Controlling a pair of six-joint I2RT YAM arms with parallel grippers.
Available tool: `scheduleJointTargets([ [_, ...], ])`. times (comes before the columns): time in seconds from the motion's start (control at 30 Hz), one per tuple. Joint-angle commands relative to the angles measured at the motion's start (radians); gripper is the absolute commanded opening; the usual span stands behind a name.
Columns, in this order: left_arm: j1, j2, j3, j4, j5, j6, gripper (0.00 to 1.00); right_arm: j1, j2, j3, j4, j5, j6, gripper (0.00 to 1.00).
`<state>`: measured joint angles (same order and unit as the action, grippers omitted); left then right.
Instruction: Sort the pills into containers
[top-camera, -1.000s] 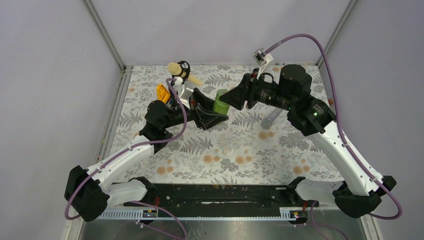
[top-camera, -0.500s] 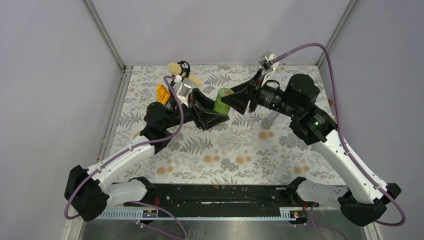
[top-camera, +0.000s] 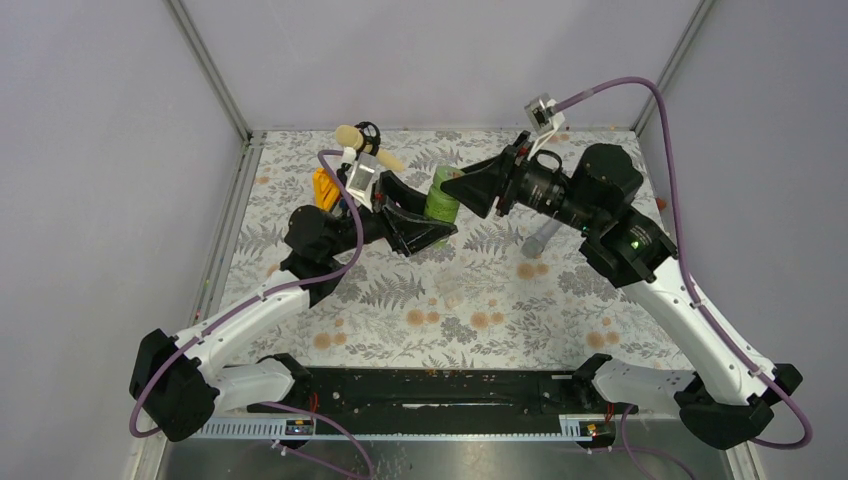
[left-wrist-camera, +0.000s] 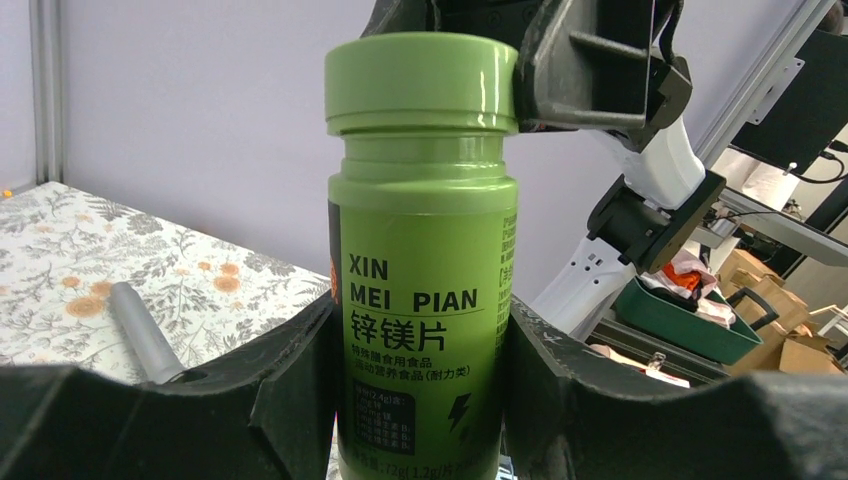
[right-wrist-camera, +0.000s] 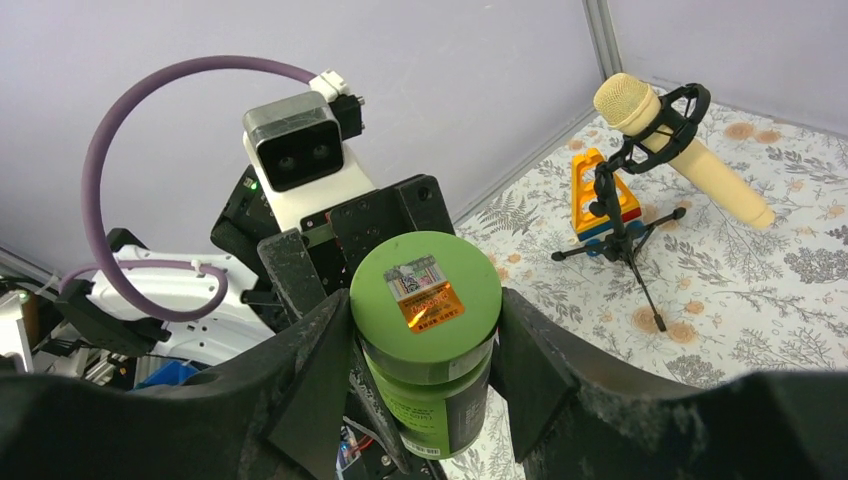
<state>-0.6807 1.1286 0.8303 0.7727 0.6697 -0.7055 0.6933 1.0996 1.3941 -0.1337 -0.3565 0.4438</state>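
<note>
One green bottle (top-camera: 440, 200) between left tool (left-wrist-camera: 418, 325) and right tool (right-wrist-camera: 425, 305); one microphone (right-wrist-camera: 690, 160).

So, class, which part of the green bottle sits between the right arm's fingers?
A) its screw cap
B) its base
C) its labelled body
A: the right wrist view shows the cap between the right fingers, while the left fingers clamp the green bottle lower, on its label.

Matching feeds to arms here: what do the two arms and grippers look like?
Both match: white links, black joint housings, a purple cable looped along each. The left gripper and right gripper have broad, black, wedge-shaped fingers. A green light shows on the right arm.
</note>
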Motion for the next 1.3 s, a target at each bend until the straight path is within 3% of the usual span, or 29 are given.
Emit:
scheduleJointTargets([
  [0.0,0.006,-0.012,0.05,0.104,-0.033,0.035,0.0,0.008,0.037,0.12,-0.092,0.038,0.025,0.23],
  [0.13,0.006,-0.014,0.06,0.084,-0.049,0.052,0.0,0.009,0.059,0.172,-0.174,0.03,0.021,0.23],
  [0.33,0.006,0.009,0.102,0.071,-0.047,0.052,0.0,0.009,0.065,0.136,-0.172,-0.083,-0.024,0.24],
  [0.73,0.006,0.024,0.142,0.057,-0.048,0.075,0.0,0.009,0.077,0.1,-0.268,-0.149,-0.137,0.24],
  [1.0,0.006,0.023,0.134,0.039,-0.03,0.125,0.0,0.009,0.1,0.162,-0.358,-0.089,-0.122,0.26],
  [1.17,0.006,0.011,0.106,0.034,-0.023,0.157,0.0,0.008,0.127,0.252,-0.443,-0.023,-0.094,0.32],
  [1.2,0.006,0.01,0.1,0.034,-0.025,0.16,0.0,0.009,0.132,0.268,-0.455,-0.017,-0.086,0.35],
  [1.27,0.006,0.005,0.088,0.041,-0.026,0.169,0.0,0.009,0.139,0.294,-0.48,0.015,-0.068,0.51],
])
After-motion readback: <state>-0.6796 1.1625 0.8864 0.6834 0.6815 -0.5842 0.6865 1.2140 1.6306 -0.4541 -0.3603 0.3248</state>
